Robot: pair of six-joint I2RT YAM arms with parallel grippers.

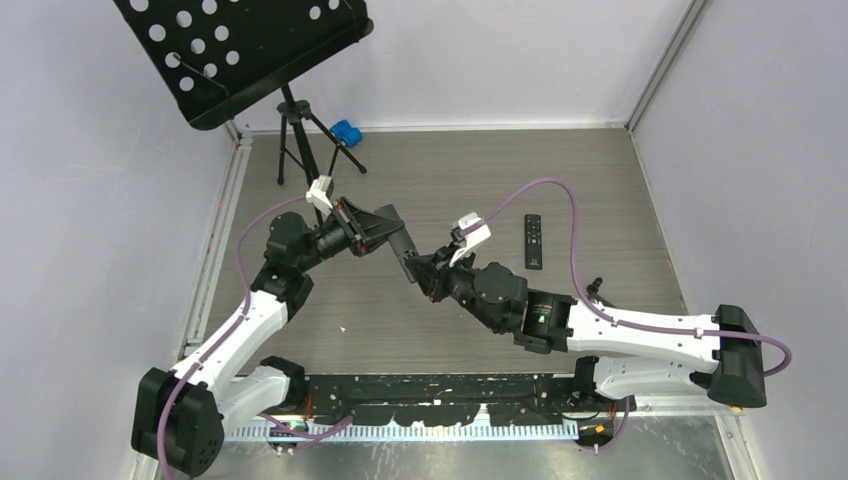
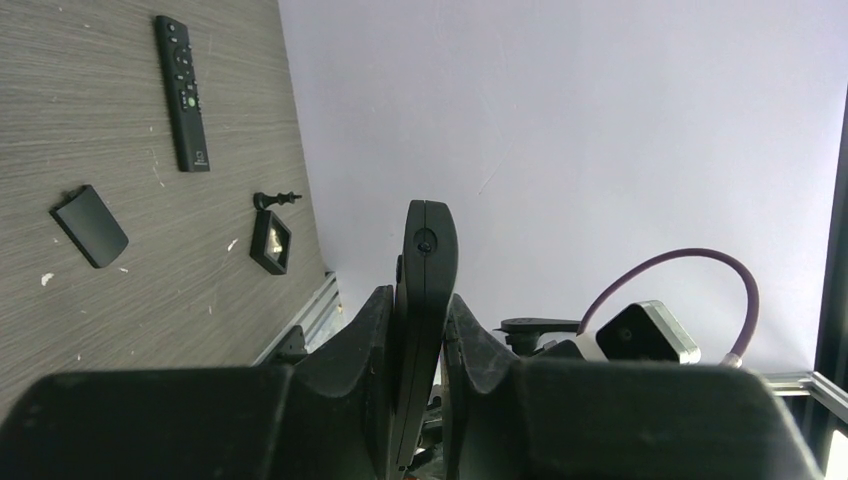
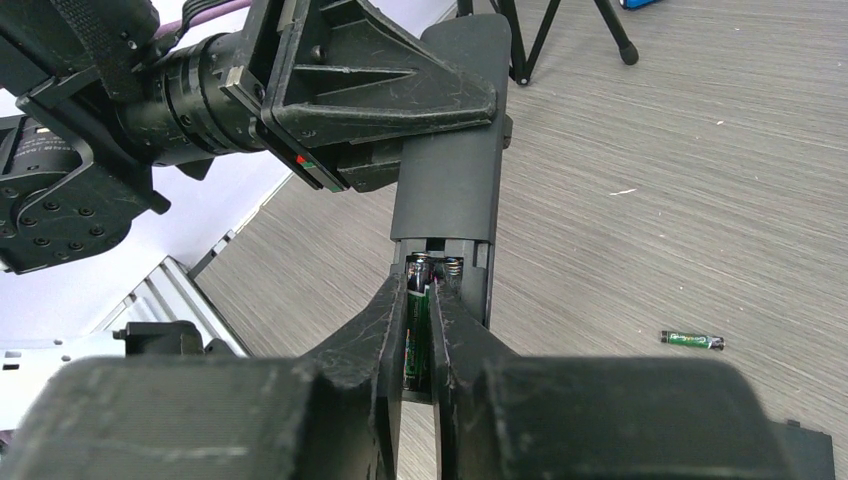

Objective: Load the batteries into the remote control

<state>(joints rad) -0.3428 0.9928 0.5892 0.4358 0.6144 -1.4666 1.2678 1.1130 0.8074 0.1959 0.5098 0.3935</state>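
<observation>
Remote control [image 2: 425, 250] sits pinched tight in my left pincer [image 2: 421, 302], up above the middle of the worktop [image 1: 600, 170]. Its back is open at the end nearest my right pincer [image 3: 420, 300]. My right pincer is closed on a green battery [image 3: 417, 345], and the battery lies in that open slot. A second green battery [image 3: 691, 340] lies on the worktop. Toward the right edge lie another remote [image 1: 533, 241] and a flat black cover [image 2: 90, 226].
</observation>
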